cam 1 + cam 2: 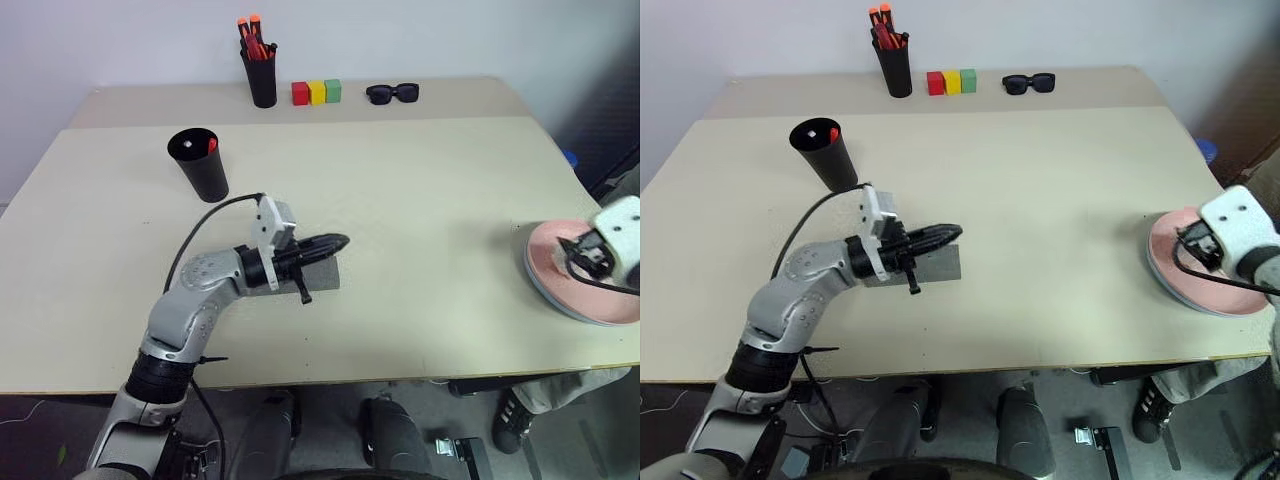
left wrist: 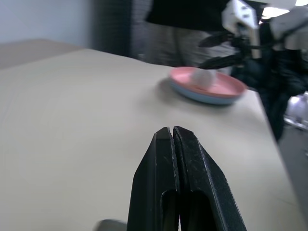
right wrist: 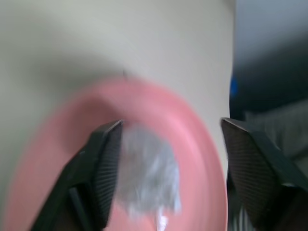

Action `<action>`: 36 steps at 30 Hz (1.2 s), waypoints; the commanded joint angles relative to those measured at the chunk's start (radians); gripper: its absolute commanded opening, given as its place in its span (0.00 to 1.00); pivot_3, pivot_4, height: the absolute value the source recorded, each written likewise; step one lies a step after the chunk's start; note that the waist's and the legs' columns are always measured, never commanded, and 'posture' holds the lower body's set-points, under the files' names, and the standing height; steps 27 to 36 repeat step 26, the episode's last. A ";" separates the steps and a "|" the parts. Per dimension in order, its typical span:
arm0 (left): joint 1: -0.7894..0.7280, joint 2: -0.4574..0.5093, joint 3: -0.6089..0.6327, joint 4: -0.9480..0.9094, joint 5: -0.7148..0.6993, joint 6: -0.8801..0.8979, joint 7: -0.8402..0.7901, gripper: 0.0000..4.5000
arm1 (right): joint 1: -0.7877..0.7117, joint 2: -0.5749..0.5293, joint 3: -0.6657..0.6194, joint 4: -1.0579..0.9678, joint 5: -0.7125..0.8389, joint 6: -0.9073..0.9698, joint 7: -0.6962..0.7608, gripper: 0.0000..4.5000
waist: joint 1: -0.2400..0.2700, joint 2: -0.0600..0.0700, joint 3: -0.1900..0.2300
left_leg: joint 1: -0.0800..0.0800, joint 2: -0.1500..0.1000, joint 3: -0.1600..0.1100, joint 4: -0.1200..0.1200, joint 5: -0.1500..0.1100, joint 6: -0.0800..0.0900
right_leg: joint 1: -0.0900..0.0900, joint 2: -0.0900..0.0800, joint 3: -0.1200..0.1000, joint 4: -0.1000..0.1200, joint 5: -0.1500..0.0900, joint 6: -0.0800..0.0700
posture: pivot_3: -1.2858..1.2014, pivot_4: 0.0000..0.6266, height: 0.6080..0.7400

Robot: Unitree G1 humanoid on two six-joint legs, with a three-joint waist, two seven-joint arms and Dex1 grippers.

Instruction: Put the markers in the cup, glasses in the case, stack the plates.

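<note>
Left tool (image 1: 340, 241) level over case (image 1: 322, 274)

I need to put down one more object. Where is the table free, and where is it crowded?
Free: the wide middle of the table, between the grey case and the stacked plates; also the near-left corner. Crowded: the far edge, with pen pot, coloured blocks and sunglasses.

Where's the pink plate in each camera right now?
Left eye view: pink plate at the table's right edge, stacked on the blue plate.
Right eye view: same spot, right edge.
Left wrist view: far side, past the shut left claw, at.
Right wrist view: below the open right claw, at.
Shared landmark: the blue plate beneath it.
</note>
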 commanded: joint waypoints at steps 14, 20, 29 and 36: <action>0.385 0.168 0.411 -0.230 0.031 -0.025 0.225 0.00 | -0.405 0.232 0.278 0.264 0.161 -0.179 0.192 0.71 | 0.007 -0.001 0.001 | 0.000 0.000 -0.001 -0.001 0.000 0.000 | -0.001 0.000 0.000 -0.001 0.000 0.000 | 0.52 0.24 1.00; 0.498 0.177 0.492 -0.278 0.027 -0.034 0.247 0.00 | -0.482 0.276 0.311 0.389 0.160 -0.238 0.232 0.71 | 0.005 -0.001 0.001 | 0.000 0.000 -0.001 -0.001 0.000 -0.001 | -0.001 0.000 0.000 -0.001 0.000 -0.001 | 0.52 0.24 1.00; 0.509 0.140 0.482 -0.218 0.045 -0.110 0.246 0.00 | -0.506 0.294 0.338 0.451 0.141 -0.281 0.236 0.71 | 0.005 -0.001 0.001 | 0.000 0.000 0.000 -0.001 0.000 -0.001 | -0.001 0.000 0.000 -0.001 0.000 -0.001 | 0.52 0.24 1.00; 0.509 0.140 0.482 -0.218 0.045 -0.110 0.246 0.00 | -0.506 0.294 0.338 0.451 0.141 -0.281 0.236 0.71 | 0.005 -0.001 0.001 | 0.000 0.000 0.000 -0.001 0.000 -0.001 | -0.001 0.000 0.000 -0.001 0.000 -0.001 | 0.52 0.24 1.00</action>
